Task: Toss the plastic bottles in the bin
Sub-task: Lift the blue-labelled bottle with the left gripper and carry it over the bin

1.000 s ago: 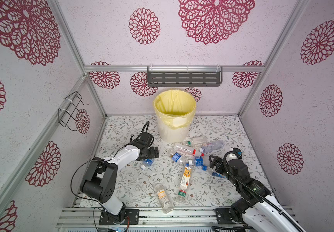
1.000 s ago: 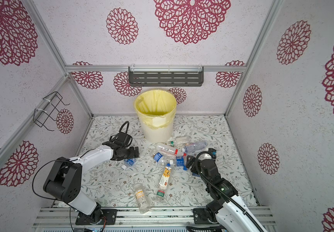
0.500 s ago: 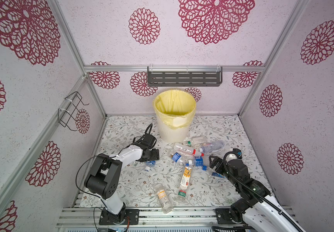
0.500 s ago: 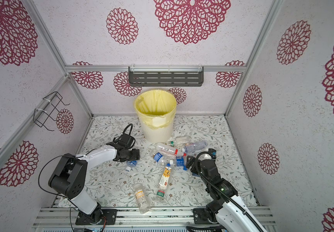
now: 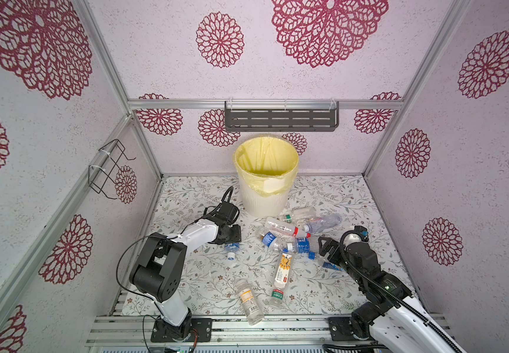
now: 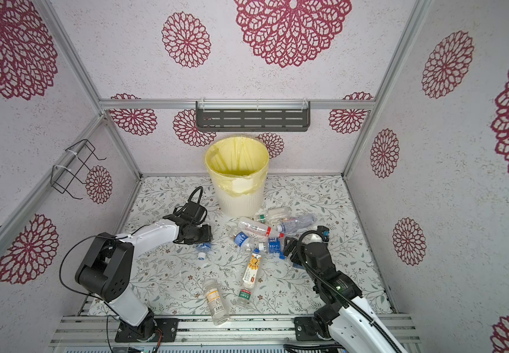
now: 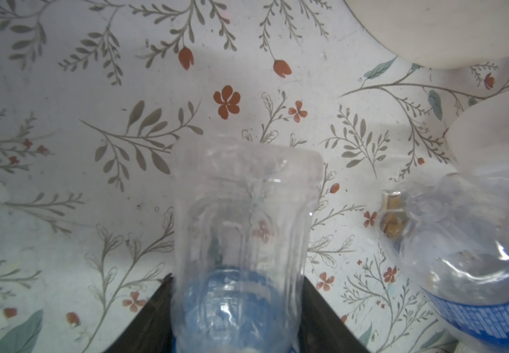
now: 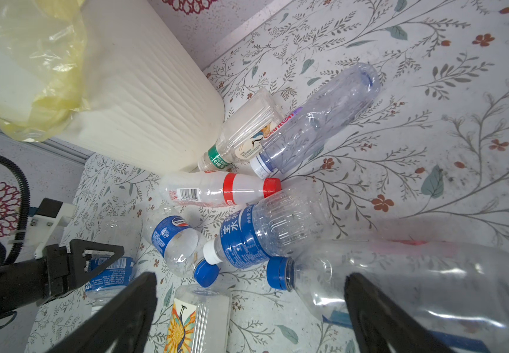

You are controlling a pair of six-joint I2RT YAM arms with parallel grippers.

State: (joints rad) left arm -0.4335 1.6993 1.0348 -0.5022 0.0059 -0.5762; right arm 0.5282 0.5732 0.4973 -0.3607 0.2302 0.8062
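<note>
Clear blue-labelled plastic bottle: I'm closing my left gripper on it, right gripper is hanging wide open

Bright, even light w/ soft shadows.
Top views sharp, edges bent. Left wrist cam: bottle blurry up close; right wrist cam: some glare spots.

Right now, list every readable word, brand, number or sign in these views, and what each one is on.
"Ganten": clear bluish plastic bottle, white cap.
"宝水": blue label, clear ribbed bottle, white cap; its smaller print is unreadable.
Barcode, digits too small: clear red-capped bottle.
Unreadable, too small or blurred: green-banded bottle, round-logo blue-label bottle, butterfly-label bottle, lone blue-label bottle.
</note>
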